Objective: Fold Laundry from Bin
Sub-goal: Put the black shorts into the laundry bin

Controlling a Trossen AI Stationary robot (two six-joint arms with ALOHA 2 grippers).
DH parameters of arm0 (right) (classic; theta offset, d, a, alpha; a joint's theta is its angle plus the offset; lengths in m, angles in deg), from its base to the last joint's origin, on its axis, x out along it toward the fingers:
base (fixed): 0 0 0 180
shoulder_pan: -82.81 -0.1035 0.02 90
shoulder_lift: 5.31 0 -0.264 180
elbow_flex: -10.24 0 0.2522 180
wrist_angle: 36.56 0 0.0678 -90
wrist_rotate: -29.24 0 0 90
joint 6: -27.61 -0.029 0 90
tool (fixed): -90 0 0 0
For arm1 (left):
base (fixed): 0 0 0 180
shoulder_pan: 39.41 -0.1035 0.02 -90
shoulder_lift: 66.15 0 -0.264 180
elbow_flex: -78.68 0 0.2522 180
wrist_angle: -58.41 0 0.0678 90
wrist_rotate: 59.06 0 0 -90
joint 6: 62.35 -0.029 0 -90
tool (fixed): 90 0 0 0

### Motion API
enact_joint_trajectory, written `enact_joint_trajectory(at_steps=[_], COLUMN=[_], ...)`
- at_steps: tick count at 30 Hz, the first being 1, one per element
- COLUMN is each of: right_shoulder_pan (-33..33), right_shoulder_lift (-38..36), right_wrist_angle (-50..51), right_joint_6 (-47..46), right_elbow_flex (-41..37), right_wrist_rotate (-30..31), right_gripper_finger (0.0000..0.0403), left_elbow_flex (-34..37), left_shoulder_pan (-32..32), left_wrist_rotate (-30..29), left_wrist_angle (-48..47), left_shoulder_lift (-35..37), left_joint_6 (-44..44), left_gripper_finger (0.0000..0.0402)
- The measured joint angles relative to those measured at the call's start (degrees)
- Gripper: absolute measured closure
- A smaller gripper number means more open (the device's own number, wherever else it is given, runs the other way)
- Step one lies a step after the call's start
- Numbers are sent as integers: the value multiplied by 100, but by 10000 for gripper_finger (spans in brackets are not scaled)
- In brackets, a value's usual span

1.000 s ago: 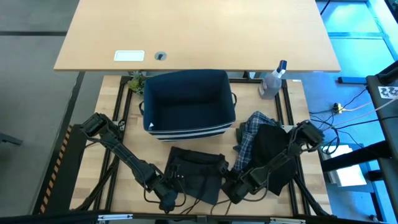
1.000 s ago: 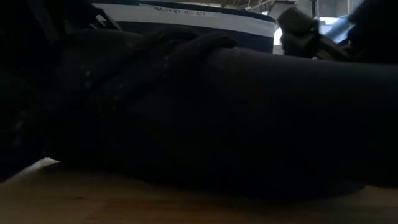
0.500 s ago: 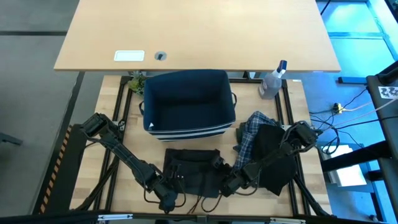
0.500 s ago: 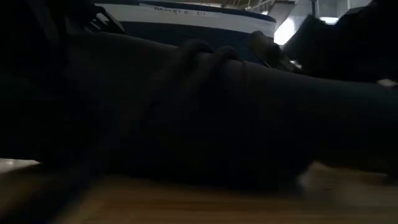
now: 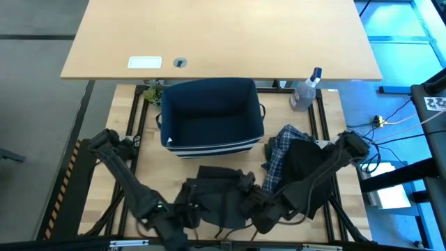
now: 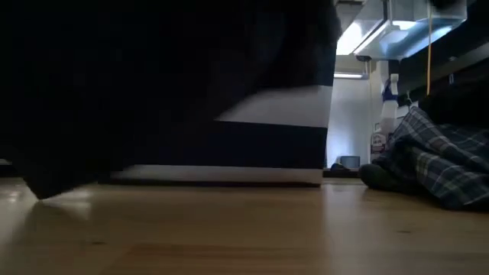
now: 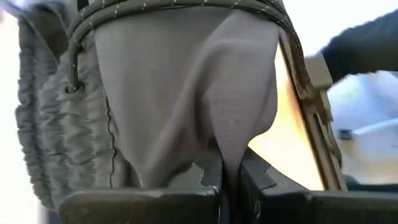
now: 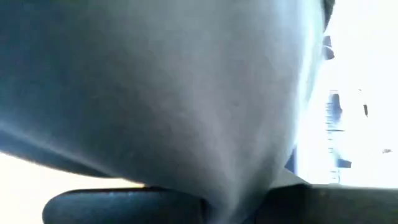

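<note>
The bin [image 5: 211,111] sits with its dark interior showing no laundry. At its 6 o'clock, the left gripper [image 7: 230,180] and right gripper [image 8: 233,202] each pinch the olive garment [image 5: 219,199]; at 4 o'clock lie the plaid shirt [image 5: 279,157] and black garment [image 5: 306,171].

free: bare table [image 5: 132,174] left of bin [image 5: 211,115] | blocked right — plaid shirt [image 5: 282,157]

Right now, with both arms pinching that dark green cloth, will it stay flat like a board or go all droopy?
Probably droopy. The dark olive-green garment bunches between the left gripper and right gripper, and hangs in soft folds in the left wrist view. Likely light; thin cloth gathers easily in the jaws.
</note>
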Motion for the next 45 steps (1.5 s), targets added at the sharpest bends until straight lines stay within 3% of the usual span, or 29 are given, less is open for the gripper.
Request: enact_joint_trajectory(at_steps=[7,16,19,26,31,35,39,45], right_shoulder_pan=[58,566,888,1636,2302,2927,3630,4736], right_shoulder_lift=[-618,-1033,-1033,-1033,-1033,-1033,-1033,-1021], right_wrist_angle=[264,235,262,267,250,276,528,1183], right_joint_6=[487,1471,1793,2249,2362,2331,1933,1314], right_elbow_flex=[1020,2357,2773,3492,3655,3655,3654,3634], right_wrist_rotate=[309,431,341,-125,-636,-966,-1746,-3179], right_gripper_finger=[373,373,373,373,373,373,373,373], left_elbow_flex=[-1705,-3523,-3452,-3502,-3502,-3502,-3501,-3497], left_shoulder_pan=[252,300,268,49,-296,-828,-1553,-2725], left_wrist_rotate=[-1243,-2668,-3062,-3929,-4437,-4476,-4210,-2984], left_wrist_angle=[-1699,-2983,-2709,-2660,-2678,-2889,-3365,-3357], left_shoulder_lift=[0,0,268,815,1063,1236,1345,1421], left_joint_6=[-360,-1302,-1980,-2643,-3351,-3648,-3735,-4274], left_gripper_finger=[395,395,395,395,395,395,395,395])
